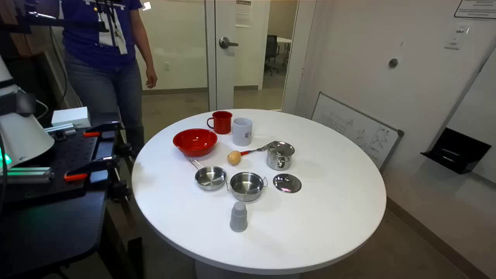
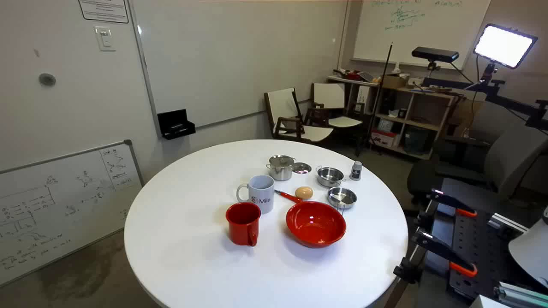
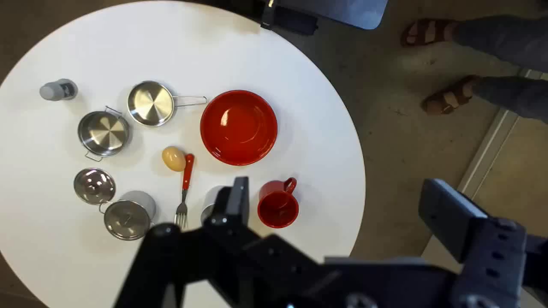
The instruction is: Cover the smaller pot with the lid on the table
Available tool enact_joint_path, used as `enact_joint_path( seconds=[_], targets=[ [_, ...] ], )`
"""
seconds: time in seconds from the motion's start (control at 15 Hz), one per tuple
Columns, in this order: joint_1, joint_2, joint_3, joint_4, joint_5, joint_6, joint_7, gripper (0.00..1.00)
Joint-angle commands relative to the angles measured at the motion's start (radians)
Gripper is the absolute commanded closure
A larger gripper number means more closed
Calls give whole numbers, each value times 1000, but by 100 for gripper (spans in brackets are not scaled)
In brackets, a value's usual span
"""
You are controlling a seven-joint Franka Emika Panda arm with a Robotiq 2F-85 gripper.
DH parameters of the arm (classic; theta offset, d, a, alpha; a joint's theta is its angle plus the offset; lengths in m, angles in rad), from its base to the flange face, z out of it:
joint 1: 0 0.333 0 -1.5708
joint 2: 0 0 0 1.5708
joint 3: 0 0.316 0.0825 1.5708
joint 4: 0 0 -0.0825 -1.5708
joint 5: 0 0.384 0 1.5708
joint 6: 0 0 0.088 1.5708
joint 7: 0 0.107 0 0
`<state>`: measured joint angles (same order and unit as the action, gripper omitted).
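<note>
The smaller pot is a low, open steel pot with two wire side handles, also in the wrist view. The lid is a flat shiny steel disc with a small knob, lying on the table beside it; it also shows in the wrist view. A taller steel pot stands close to the lid; its top in the wrist view looks like a flat disc with a central mark, seemingly a lid. My gripper is wide open and empty, high above the table, away from both.
On the white round table are a steel pan, a grey bottle, an egg, a red-handled fork, a red bowl, a red mug and a white mug. A person stands near the table.
</note>
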<state>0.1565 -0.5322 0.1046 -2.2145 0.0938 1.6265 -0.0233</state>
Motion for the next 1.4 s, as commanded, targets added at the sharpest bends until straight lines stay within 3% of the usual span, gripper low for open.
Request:
enact_joint_path(
  seconds=[0.0, 0.2, 0.47, 0.8, 1.0, 1.33],
  targets=[
    [-7, 0, 5, 3, 2, -2, -2, 0],
    [-11, 35, -1, -7, 25, 31, 8, 0],
    [-25, 90, -28, -71, -13, 185, -76, 0],
    [-83, 279, -77, -92, -105, 303, -153, 0],
    [-136, 428, -90, -41, -199, 357, -89, 0],
    [-158, 659, -99, 117, -272, 398, 30, 0]
  ],
)
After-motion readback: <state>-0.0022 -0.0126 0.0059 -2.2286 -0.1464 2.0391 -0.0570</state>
